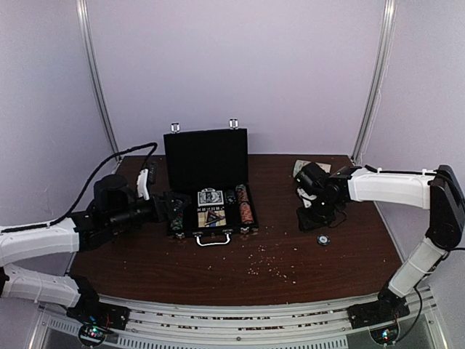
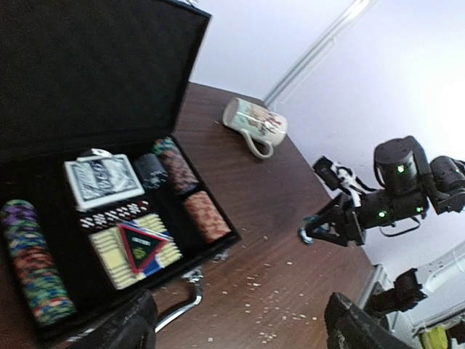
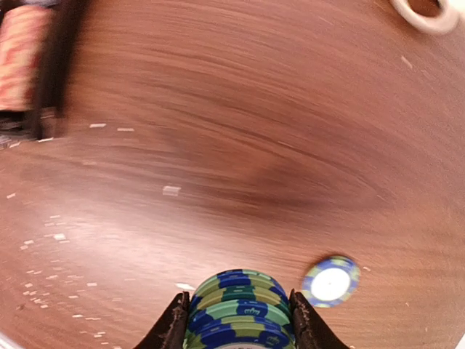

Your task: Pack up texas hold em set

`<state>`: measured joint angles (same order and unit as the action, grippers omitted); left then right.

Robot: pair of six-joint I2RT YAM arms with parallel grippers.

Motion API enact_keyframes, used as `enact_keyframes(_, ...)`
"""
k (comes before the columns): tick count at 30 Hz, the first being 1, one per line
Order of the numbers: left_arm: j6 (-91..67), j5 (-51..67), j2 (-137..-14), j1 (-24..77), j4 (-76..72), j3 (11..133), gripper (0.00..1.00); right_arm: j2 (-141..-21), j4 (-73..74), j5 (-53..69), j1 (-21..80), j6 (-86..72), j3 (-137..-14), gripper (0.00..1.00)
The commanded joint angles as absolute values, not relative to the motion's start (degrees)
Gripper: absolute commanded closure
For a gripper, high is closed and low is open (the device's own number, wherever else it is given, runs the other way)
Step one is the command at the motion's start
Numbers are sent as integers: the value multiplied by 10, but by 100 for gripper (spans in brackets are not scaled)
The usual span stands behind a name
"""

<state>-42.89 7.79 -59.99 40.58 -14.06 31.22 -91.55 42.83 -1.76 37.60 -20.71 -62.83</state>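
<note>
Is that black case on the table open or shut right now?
Open. The case has its lid standing upright at the back, and chip stacks and a card deck lie exposed in its tray.

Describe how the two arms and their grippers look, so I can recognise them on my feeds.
The left arm and right arm share white tube-shaped links, black joints and black wrist housings. A black cable loops off the left one. Small green lights glow on the right wrist. The left gripper and right gripper have black fingers.
</note>
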Motion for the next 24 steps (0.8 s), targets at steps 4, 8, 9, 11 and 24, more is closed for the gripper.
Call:
enact_keyframes(4, -554, 117, -755, 471, -370, 328, 21, -957, 466, 9, 460, -162, -704, 85)
enact_keyframes(8, -591, 138, -813, 498, -416, 349, 22, -966, 472, 22, 504, -149, -733, 85)
enact_keyframes(9, -599, 140, -825, 506, -423, 355, 22, -967, 477, 22, 512, -144, -741, 85)
enact_keyframes(11, -617, 145, -849, 517, -434, 365, 22, -966, 484, 20, 527, -136, -756, 85)
enact_keyframes(24, -747, 209, -994, 537, -577, 399, 28, -943, 510, 20, 558, -123, -786, 85)
